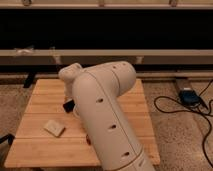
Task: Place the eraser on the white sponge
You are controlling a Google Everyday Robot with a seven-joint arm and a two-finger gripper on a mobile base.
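Closest to the camera, the robot's arm [107, 125] fills the middle of the view. It is a thick, rounded link in a smooth white shell, dotted with small dark oval holes, and it hides most of the table's centre. Under it lies the table [45, 150], a low square top of pale wooden slats with a visible grain.

On the left front part of that top sits the white sponge [54, 128], a small flat cream rectangle with soft edges. It is turned at an angle to the slats, lies bare and stands clear of the arm. A thin reddish sliver [88, 140] peeks out at the arm's left edge, too hidden to identify.

Further back, the gripper [69, 105] is low over the table's left middle, behind the arm. Only a small dark piece of it shows, and whether it is apart or closed cannot be told. Nor is it clear whether that dark piece includes the eraser.

To the right, on speckled stone flooring [175, 140], black cables [172, 109] loop toward a dark bluish box [189, 96]. Behind all of this runs a black recess crossed by pale horizontal rails [150, 54].
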